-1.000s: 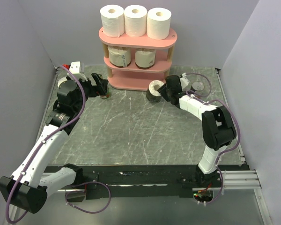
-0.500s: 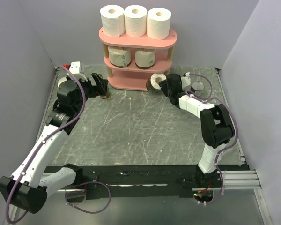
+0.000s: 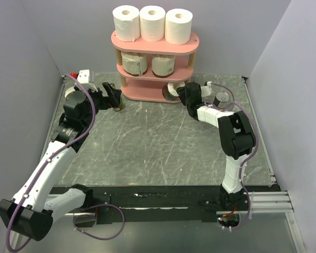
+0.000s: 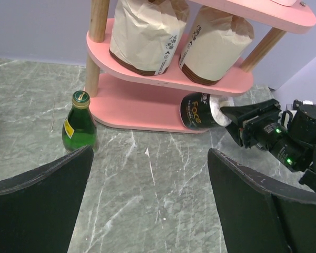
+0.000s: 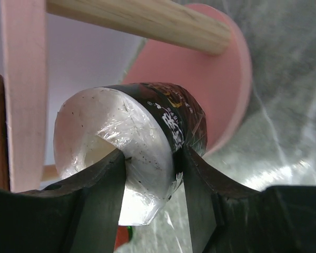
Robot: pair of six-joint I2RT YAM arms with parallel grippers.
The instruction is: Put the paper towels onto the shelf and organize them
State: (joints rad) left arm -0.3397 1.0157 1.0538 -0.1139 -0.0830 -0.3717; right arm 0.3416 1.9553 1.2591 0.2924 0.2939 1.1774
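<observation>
- The right gripper (image 5: 154,158) clamps the dark-banded roll's (image 5: 181,113) wall, one finger inside its core, at the shelf's (image 5: 229,84) lowest board.
- The left gripper (image 4: 150,158) gapes empty before the shelf.

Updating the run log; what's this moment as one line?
right gripper: shut on dark-label roll, lying sideways at bottom tier of shelf | left gripper: open, empty, near green bottle
</observation>
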